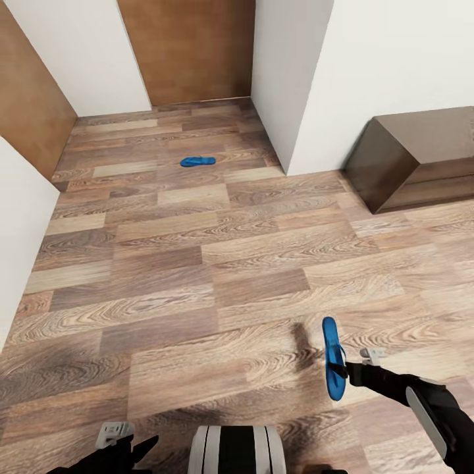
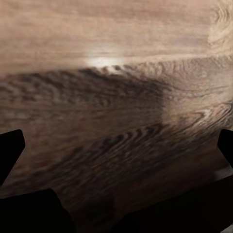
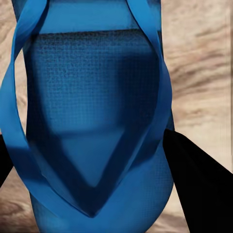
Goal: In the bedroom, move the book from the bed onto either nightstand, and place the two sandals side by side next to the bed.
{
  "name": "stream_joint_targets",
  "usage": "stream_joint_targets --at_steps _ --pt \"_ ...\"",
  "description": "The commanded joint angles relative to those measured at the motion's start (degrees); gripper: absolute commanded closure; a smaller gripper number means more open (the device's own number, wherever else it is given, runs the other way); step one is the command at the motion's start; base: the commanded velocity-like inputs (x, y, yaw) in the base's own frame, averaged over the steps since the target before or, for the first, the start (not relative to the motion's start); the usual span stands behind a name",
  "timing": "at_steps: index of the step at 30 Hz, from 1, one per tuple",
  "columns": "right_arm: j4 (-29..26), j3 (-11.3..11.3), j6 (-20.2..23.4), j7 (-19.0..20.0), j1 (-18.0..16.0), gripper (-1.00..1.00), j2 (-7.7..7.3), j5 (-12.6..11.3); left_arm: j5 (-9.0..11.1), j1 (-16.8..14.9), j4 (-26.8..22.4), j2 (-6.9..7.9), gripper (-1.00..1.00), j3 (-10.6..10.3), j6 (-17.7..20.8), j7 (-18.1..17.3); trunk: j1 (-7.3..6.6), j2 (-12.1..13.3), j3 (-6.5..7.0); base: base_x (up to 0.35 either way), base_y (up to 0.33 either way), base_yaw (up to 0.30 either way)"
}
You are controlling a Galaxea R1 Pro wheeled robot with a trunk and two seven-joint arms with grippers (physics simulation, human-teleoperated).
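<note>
One sandal (image 1: 334, 359) is grasped in the right tool (image 1: 345, 370); left tool (image 1: 128, 447), half cut off, looks released.

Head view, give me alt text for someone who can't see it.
The right gripper holds one blue sandal above a wood-plank floor, while a second blue sandal lies farther off near a white wall corner. A dark brown cabinet stands at right.
</note>
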Motion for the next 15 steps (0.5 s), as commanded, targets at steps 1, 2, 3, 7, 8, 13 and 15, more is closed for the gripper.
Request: stream_joint_targets --at_steps 1,2,3,7,8,13,15 --pt "0.1 -0.1 0.5 0.1 0.0 1.0 0.0 -0.4 0.4 0.0 0.0 0.0 -1.0 0.0 0.5 0.0 -0.03 0.0 0.2 0.0 0.0 0.0" --pt "0.1 -0.1 0.5 0.1 0.0 1.0 0.0 -0.4 0.4 0.0 0.0 0.0 -1.0 0.0 0.5 0.0 -0.06 0.0 0.42 0.0 0.0 0.0" --pt "0.1 -0.1 0.5 0.1 0.0 1.0 -0.01 -0.4 0.4 0.0 0.0 0.0 -1.0 0.0 0.5 0.0 -0.08 0.0 0.64 0.0 0.0 0.0" --pt "0.4 -0.5 0.5 0.2 0.0 1.0 -0.33 -0.4 0.6 0.0 0.0 0.09 -1.0 0.3 0.5 0.0 -0.19 0.1 1.53 0.0 0.0 0.0" --pt "0.4 -0.6 0.5 0.2 0.1 1.0 -0.37 -0.4 0.6 0.0 0.0 0.1 -1.0 0.6 0.5 0.0 -0.21 0.1 1.75 0.0 0.0 0.0" --pt "5.8 -0.6 0.3 0.2 0.2 1.0 -0.68 -0.4 0.4 0.0 1.1 0.06 -1.0 2.5 0.3 1.2 -0.34 0.2 2.85 0.0 0.0 0.0" --pt "11.7 -0.6 0.2 1.2 0.2 1.0 -0.84 -0.4 0.4 0.0 1.4 0.05 -1.0 2.6 0.2 1.4 -0.39 0.2 3.3 0.0 0.0 0.0"
